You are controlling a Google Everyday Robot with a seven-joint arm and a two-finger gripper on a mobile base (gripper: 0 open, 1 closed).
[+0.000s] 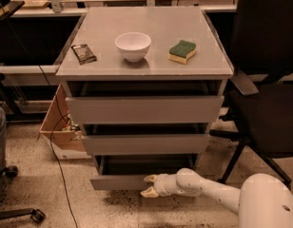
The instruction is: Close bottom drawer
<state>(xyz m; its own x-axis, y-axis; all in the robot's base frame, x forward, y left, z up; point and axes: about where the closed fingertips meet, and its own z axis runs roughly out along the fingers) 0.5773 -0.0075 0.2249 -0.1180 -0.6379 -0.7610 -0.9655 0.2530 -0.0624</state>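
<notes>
The bottom drawer [119, 181] is the lowest grey drawer of the cabinet. Its slim front panel stands out a little from the cabinet, with a dark gap above it. My gripper [150, 185] is on a white arm that comes in from the lower right. It sits at the right part of the drawer front, with its two cream fingertips [151, 178] close together. The upper fingertip touches the panel and the lower one hangs just below its edge. The gripper holds nothing.
The middle drawer [145, 144] and top drawer [144, 109] also stand slightly out. On the cabinet top lie a white bowl [132, 46], a green-yellow sponge [182, 51] and a dark packet [83, 53]. A black chair [270, 108] stands right, a cardboard box [58, 122] left.
</notes>
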